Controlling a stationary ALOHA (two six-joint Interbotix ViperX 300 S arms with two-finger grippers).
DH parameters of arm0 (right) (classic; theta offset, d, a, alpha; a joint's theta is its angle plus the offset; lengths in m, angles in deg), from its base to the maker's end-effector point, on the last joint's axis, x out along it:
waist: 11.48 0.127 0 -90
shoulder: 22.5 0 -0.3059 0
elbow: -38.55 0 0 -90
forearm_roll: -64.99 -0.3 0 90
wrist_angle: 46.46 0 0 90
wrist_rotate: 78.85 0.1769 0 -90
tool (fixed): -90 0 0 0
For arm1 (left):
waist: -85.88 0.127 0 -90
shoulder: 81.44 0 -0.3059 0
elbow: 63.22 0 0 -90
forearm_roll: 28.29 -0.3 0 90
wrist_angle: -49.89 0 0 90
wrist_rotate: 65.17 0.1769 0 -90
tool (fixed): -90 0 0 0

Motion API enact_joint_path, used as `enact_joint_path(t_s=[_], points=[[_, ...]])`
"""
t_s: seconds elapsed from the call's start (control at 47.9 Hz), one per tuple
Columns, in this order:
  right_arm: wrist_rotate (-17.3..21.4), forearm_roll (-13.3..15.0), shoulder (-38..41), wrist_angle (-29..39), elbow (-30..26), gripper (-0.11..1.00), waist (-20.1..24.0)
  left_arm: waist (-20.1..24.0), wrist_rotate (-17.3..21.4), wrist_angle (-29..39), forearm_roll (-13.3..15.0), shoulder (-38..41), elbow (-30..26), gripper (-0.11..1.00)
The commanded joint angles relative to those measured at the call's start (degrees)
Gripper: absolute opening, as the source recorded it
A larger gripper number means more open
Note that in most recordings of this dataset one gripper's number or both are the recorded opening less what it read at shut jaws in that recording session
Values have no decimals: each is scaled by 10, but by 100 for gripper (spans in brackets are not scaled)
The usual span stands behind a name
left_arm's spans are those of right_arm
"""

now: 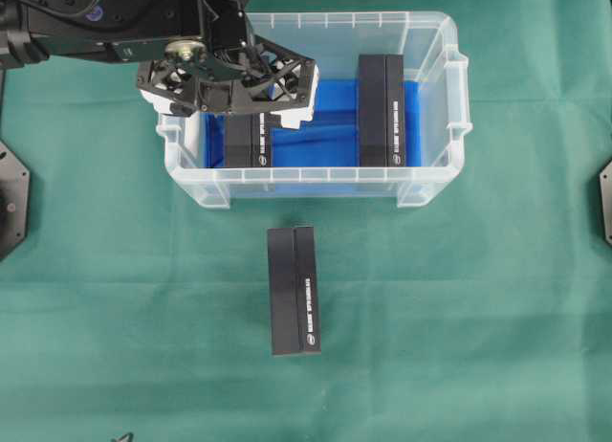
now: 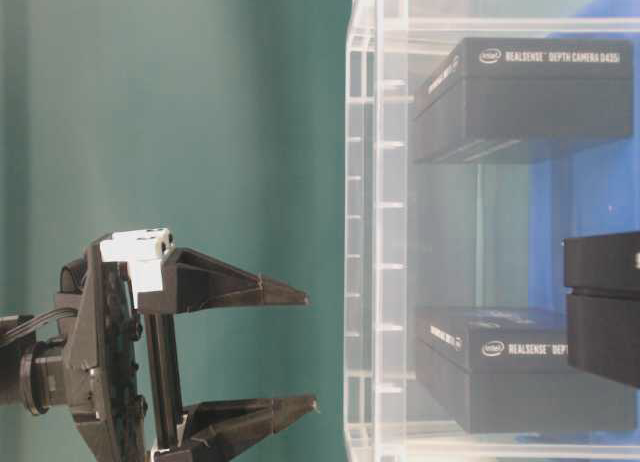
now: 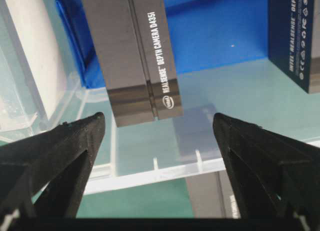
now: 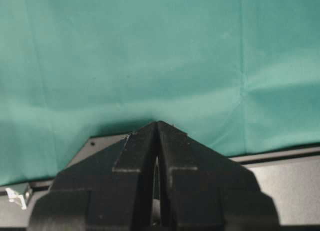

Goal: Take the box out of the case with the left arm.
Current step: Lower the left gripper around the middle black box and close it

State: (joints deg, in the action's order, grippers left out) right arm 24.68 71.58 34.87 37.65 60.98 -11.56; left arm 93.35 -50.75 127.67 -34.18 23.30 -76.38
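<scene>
The case (image 1: 316, 179) is a clear bin with a blue floor, standing at the top middle of the green cloth. Two black boxes lie in it: a left box (image 1: 247, 141) (image 3: 135, 56) and a right box (image 1: 382, 110) (image 3: 295, 36). My left gripper (image 1: 229, 102) (image 3: 159, 118) hangs open over the case's left part, above the left box and apart from it, with nothing between its fingers. The table-level view shows this gripper (image 2: 310, 350) wide open just outside the case's rim (image 2: 365, 232). My right gripper (image 4: 158, 123) is shut and empty over bare cloth.
A third black box (image 1: 293, 289) lies on the cloth in front of the case; the left wrist view shows it (image 3: 210, 196) through the case's front wall. Black arm bases sit at the left edge (image 1: 11, 198) and the right edge (image 1: 604, 203).
</scene>
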Motion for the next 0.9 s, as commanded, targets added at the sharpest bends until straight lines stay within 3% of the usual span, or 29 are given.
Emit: enact_joint_path(t_s=[0.0, 0.877], points=[[1, 0, 2, 1, -5, 2, -1, 4, 0, -2, -3, -12, -6, 86], [1, -1, 2, 1, -5, 2, -1, 11, -1, -11, -4, -9, -1, 86]])
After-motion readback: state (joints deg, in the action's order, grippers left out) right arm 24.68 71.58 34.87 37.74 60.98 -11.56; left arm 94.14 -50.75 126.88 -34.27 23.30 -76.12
